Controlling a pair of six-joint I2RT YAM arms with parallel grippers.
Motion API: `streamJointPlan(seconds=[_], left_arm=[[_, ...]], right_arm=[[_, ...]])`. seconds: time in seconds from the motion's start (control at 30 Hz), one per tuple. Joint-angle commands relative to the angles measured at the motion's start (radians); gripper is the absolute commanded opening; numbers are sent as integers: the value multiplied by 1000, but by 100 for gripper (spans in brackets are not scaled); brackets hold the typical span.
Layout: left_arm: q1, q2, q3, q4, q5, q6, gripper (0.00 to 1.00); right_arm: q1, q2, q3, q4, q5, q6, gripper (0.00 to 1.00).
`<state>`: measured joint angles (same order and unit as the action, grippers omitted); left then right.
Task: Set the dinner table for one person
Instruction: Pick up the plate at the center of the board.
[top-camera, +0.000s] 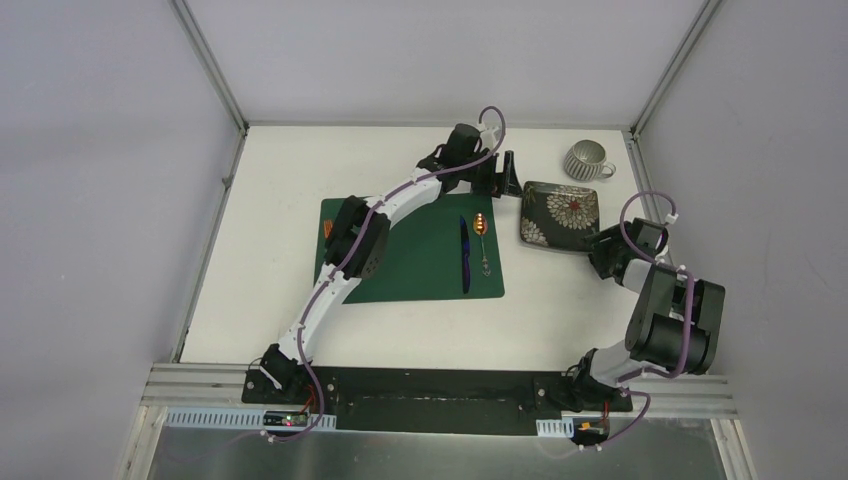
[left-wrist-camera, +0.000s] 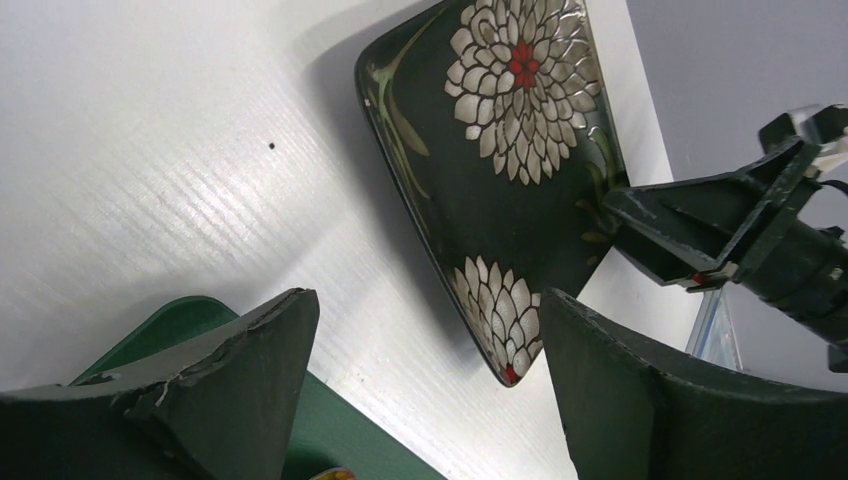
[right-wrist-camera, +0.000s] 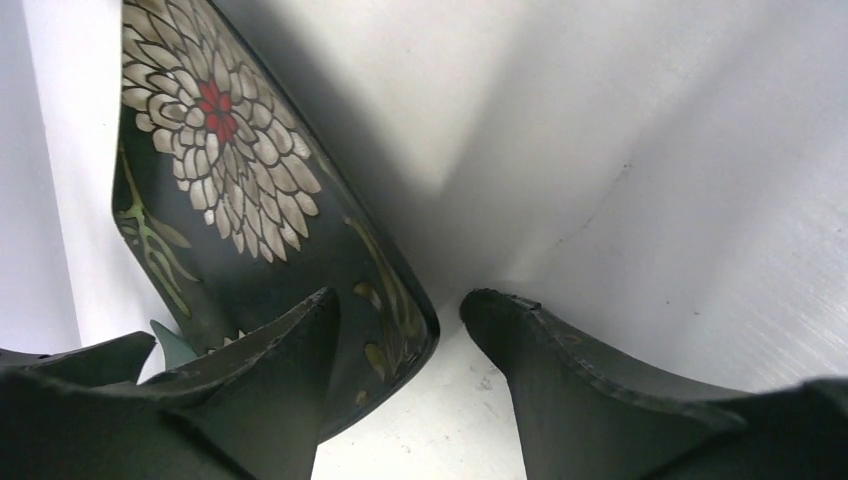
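Two risks apply. The plate (top-camera: 560, 215) lies on the table (top-camera: 270, 250) just right of the mat (top-camera: 410, 265), not on it. The left gripper (left-wrist-camera: 430, 310) is released near its far corner; the right gripper (right-wrist-camera: 400, 310), also released, stands at the near rim. If I clamp off-centre, the plate may tip; if I drag it, it may sweep the spoon (top-camera: 482, 232) and knife (top-camera: 465, 255).

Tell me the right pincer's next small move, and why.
Probably close the right pincer on the plate: its jaws stand open with the plate's corner rim seemingly in the gap, and the plate lies off the placemat, beside it.
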<state>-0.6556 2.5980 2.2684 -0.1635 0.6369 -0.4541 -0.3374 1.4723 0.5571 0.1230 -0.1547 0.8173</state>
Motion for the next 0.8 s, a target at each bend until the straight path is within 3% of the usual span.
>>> streamJointPlan(seconds=[0.0, 0.1, 0.17, 0.47, 0.6, 0.7, 0.77], left_arm=[[-10, 1, 48, 90, 10, -28, 84], [-10, 6, 47, 100, 16, -33, 83], [-10, 7, 47, 105, 19, -36, 82], [-12, 22, 43, 141, 26, -59, 80], [-14, 37, 37, 159, 32, -76, 78], [-16, 35, 23, 162, 30, -78, 77], [-17, 33, 17, 162, 30, -80, 77]], right_arm=[[-13, 43, 32, 76, -32, -6, 62], [-14, 71, 33, 106, -37, 3, 58], [-15, 87, 37, 123, -47, 15, 49], [-14, 143, 56, 163, -64, 26, 42], [-14, 168, 58, 189, -84, 32, 21], [-14, 190, 62, 213, -109, 35, 0], [-12, 195, 60, 226, -122, 37, 0]])
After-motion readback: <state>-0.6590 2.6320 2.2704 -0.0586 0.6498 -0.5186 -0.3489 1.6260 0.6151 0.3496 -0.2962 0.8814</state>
